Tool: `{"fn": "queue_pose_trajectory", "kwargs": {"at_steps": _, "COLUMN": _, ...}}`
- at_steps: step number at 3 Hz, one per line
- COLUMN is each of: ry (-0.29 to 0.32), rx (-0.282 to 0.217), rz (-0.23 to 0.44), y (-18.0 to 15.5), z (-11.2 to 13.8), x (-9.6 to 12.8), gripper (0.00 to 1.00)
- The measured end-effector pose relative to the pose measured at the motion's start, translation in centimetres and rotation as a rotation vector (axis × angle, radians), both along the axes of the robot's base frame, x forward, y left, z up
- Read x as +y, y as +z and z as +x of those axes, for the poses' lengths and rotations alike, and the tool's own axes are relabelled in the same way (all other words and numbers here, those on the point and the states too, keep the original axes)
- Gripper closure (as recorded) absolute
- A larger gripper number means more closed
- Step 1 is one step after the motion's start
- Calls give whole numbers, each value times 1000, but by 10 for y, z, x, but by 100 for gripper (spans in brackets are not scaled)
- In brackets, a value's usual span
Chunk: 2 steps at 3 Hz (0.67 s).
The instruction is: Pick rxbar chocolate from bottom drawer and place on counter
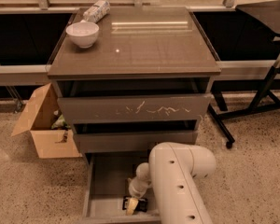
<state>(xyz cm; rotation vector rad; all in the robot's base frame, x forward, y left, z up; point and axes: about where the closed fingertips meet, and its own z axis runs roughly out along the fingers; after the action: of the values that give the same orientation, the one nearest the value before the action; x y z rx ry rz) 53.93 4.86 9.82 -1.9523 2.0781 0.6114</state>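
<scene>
The bottom drawer is pulled open at the foot of the grey-brown cabinet. Inside it, near the front, lies the rxbar chocolate, a small black bar. My gripper reaches down into the drawer from my white arm and its pale fingertips sit right at the bar's left end, touching or overlapping it. The counter is the glossy top of the cabinet, well above the gripper.
A white bowl and a whitish patterned packet sit at the counter's back left. An open cardboard box stands on the floor to the left. A black table with metal legs stands to the right. The upper drawer front has white scratches.
</scene>
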Motion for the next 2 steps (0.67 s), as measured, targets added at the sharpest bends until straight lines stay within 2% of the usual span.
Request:
{"fn": "queue_pose_trajectory", "kwargs": {"at_steps": 1, "ry": -16, "rx": 10, "rz": -24, "y": -5, "z": -7, "x": -14, "gripper": 1}}
{"fn": "queue_pose_trajectory", "kwargs": {"at_steps": 2, "ry": -16, "rx": 10, "rz": -24, "y": -3, "z": -7, "x": -14, "gripper": 25}}
